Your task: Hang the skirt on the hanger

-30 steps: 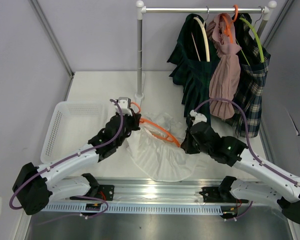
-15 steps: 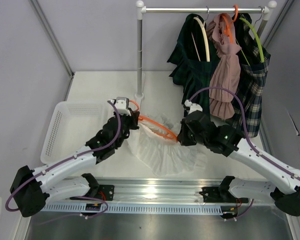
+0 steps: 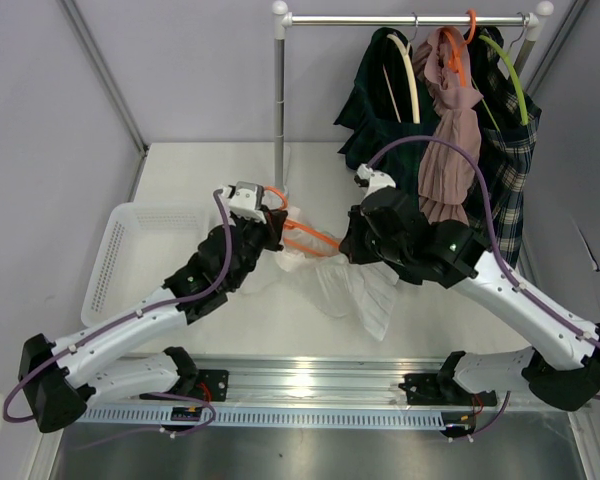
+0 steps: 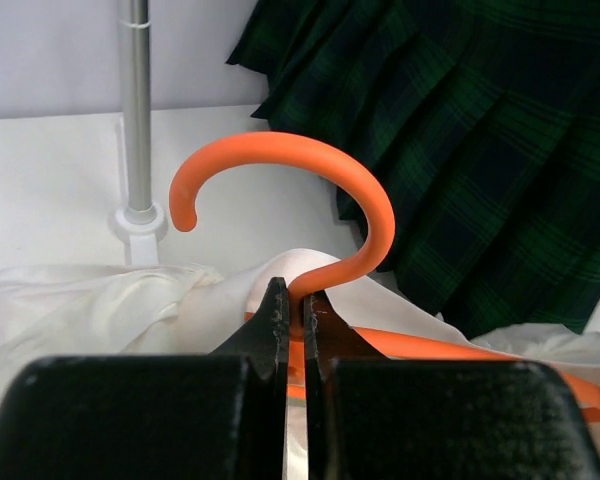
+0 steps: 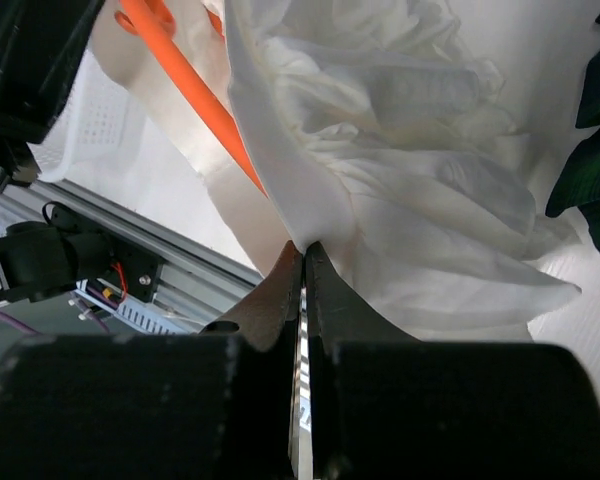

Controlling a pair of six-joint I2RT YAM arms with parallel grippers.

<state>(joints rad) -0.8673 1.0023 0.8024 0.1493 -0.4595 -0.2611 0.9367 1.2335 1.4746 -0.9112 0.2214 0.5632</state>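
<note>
"Skirt (image 3: 358, 285) first: where is it?"

"Bunched white in the middle of the desk (image 3: 200, 170), slung between my two arms. Most of it hangs toward 6 o'clock below the orange hanger (image 3: 305, 238). I cannot tell whether the hem clears the surface."

"And your grips?"

"My left pincer (image 4: 298, 300) is pressed together on the hanger's neck, just under the hook, which curls up to 12 o'clock. My right pincer (image 5: 303, 255) is pinching a fold of the cloth. The hanger's arm runs off from it toward 10 o'clock in that wrist view."

"Is the skirt on yet?"

"Not properly, I judge. Cloth lies against one arm of the hanger, but nothing looks seated over it."

"So how do you do this well?"

"I hold the left side steady and level, because the neck is thin and round and could swivel between my fingertips if the right side tugs. With the right I draw the waistband out toward 3 o'clock, past the hanger's end, then ease it back so it drops over the arm. I go slowly, with little tension. I also stay low, away from the dark plaid garments (image 3: 390, 130) hanging at 1 o'clock."
</note>
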